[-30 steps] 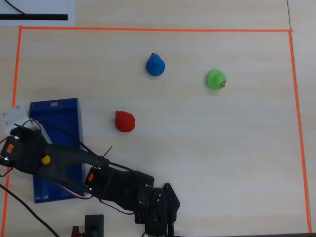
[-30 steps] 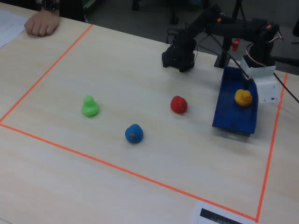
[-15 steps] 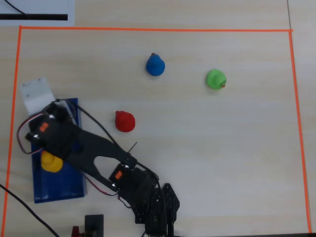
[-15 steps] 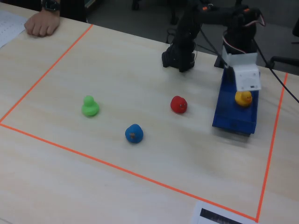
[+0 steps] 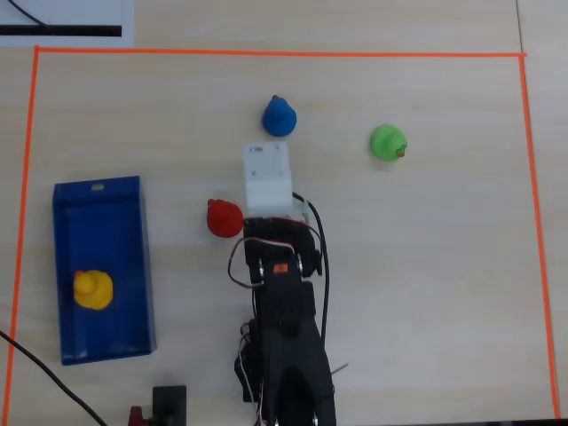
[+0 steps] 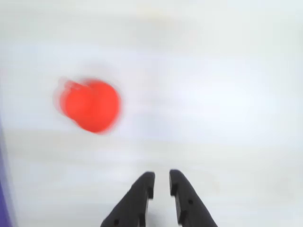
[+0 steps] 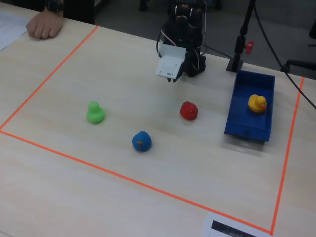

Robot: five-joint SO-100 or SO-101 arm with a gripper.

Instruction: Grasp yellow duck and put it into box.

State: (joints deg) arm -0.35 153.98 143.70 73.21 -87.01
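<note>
The yellow duck (image 5: 92, 289) sits upright inside the blue box (image 5: 98, 222) at the left of the overhead view; the fixed view shows the duck (image 7: 256, 103) in the box (image 7: 247, 126) at the right. My gripper (image 6: 161, 177) hovers over bare table, its jaws nearly together with a narrow gap and nothing between them. It is well apart from the box. In the overhead view the white wrist housing (image 5: 266, 177) hides the fingers. The red duck (image 6: 90, 105) lies ahead and to the left in the wrist view, blurred.
The red duck (image 5: 224, 218) stands just left of the arm, a blue duck (image 5: 279, 115) beyond the wrist, a green duck (image 5: 388, 142) to the right. Orange tape (image 5: 266, 53) frames the work area. A person's hand (image 7: 44, 24) rests at the far corner.
</note>
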